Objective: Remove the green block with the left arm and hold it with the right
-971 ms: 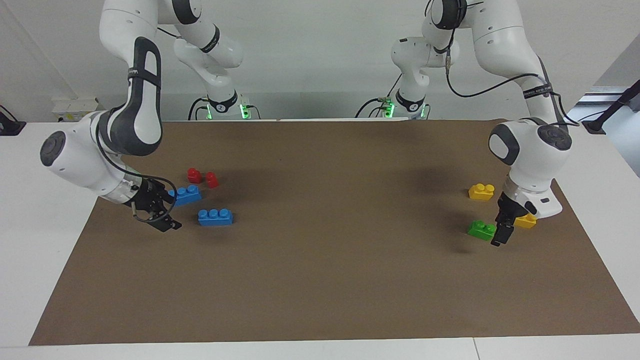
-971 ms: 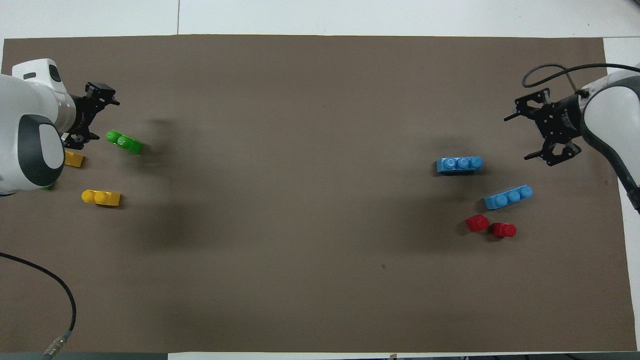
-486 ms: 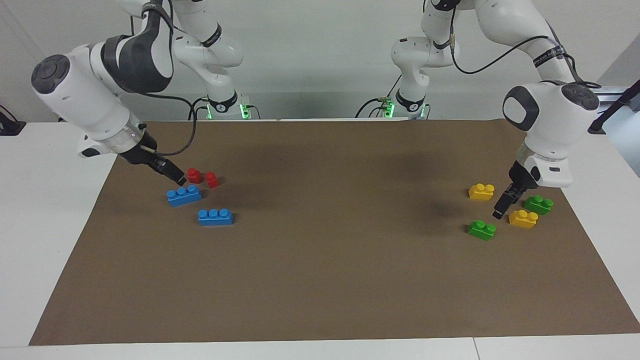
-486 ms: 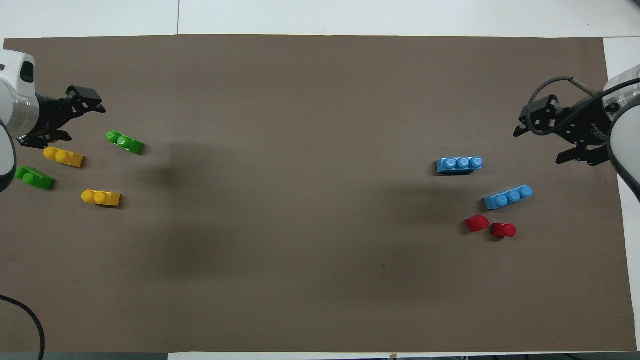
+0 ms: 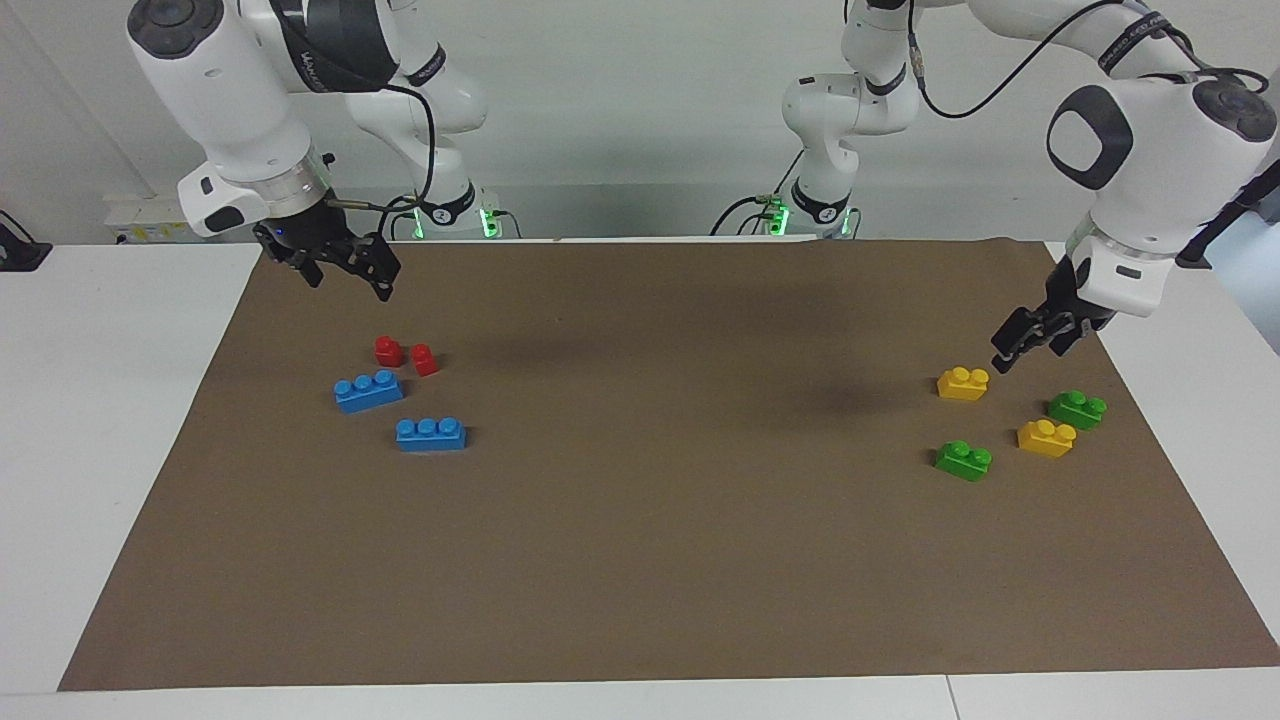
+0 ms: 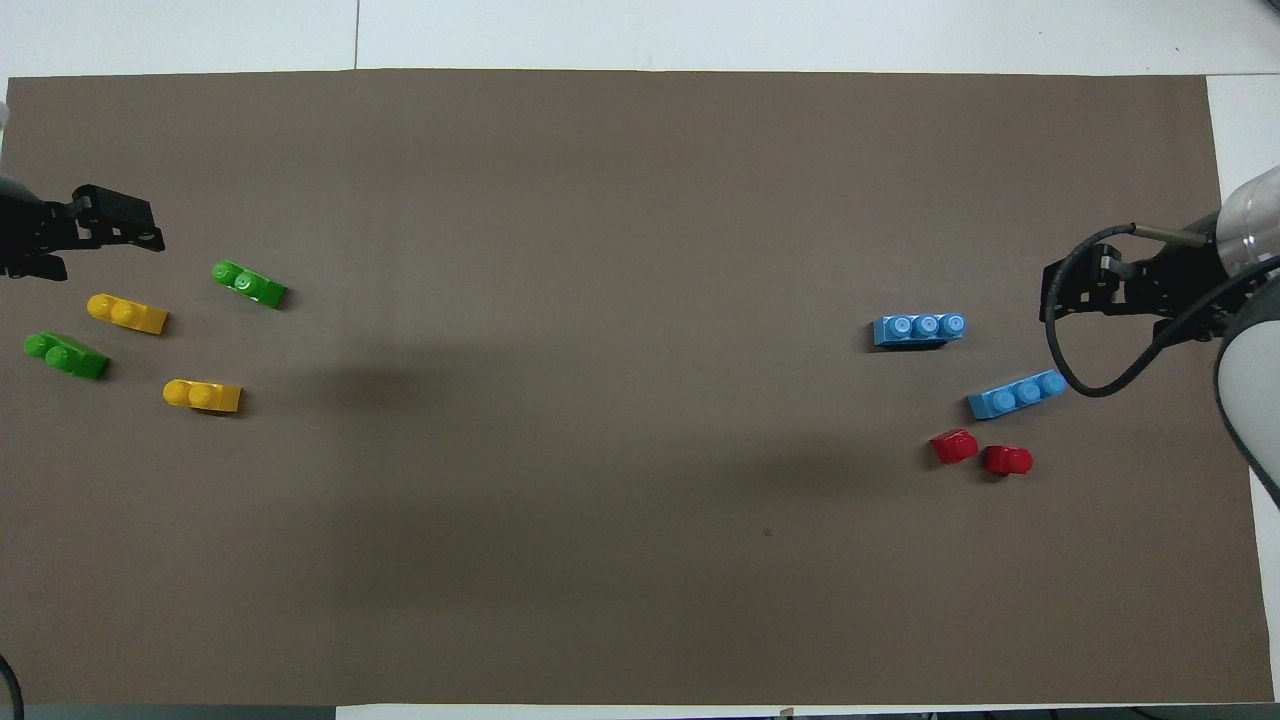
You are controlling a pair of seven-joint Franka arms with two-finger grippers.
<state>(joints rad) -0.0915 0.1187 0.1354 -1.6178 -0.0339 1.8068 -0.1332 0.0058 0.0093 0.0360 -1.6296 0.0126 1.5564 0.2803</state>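
Brown matting (image 5: pixel 640 520) covers most of the white counter (image 5: pixel 90 480), and its whole middle is bare from the robots' edge to the edge away from them. All the bricks sit in two clusters toward the short ends. At the left arm's end lie two green blocks, each a small bright green brick with two round studs: one (image 5: pixel 963 460) (image 6: pixel 249 284) sits flat farthest from the robots, the other (image 5: pixel 1077 409) (image 6: pixel 66 355) closest to the short edge, with two yellow bricks (image 5: pixel 1046 438) (image 5: pixel 963 383) beside them. At the right arm's end lie two blue three-stud bricks (image 5: pixel 430 433) (image 5: pixel 368 390) and two small red pieces (image 5: pixel 405 355). The left tool (image 5: pixel 1030 338) hangs in the air over that cluster, holding nothing, its fingers spread. The right tool (image 5: pixel 345 262) hangs over the mat near the right arm's short edge, spread and empty. A pale wall stands at the robots' backs.
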